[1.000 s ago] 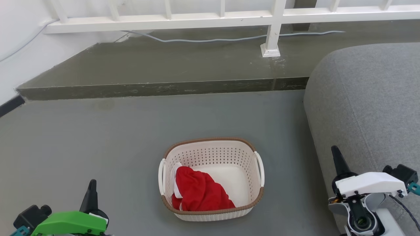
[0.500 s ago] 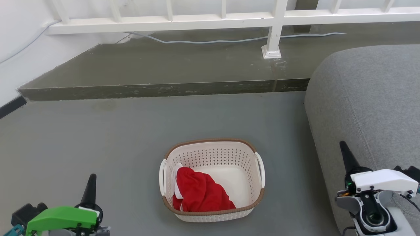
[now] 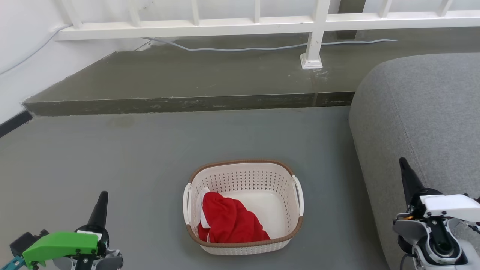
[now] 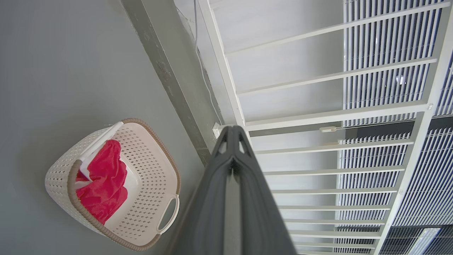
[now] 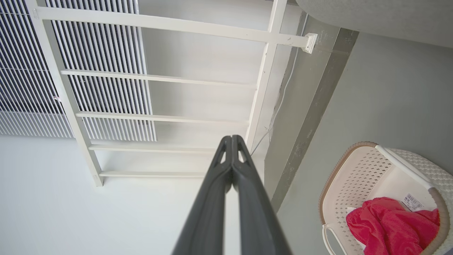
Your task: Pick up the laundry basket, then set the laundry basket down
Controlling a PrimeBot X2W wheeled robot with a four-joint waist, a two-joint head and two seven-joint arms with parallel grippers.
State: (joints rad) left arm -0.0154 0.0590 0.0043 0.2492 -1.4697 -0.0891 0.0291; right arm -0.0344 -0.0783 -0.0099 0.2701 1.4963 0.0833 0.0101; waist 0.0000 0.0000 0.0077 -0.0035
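Head view: basket (image 3: 243, 179) right of left pincer (image 3: 102, 198)

We see the laundry basket (image 3: 243, 180) in cream-white, its walls patterned with even rows of small diamond-shaped holes and its rim edged by a brown woven-look band. Inside it, toward seven o'clock, lies a red cloth (image 3: 230, 223) with white parts. The floor (image 3: 150, 157) is flat mid-grey. At twelve o'clock the step (image 3: 187, 75) is a darker, mottled olive-grey and the railing (image 3: 225, 26) is white. The sofa (image 3: 423, 112) at three o'clock is heathered grey. The left gripper (image 3: 102, 198) is black under a green cover, and the right gripper (image 3: 405, 167) is black under a white one.
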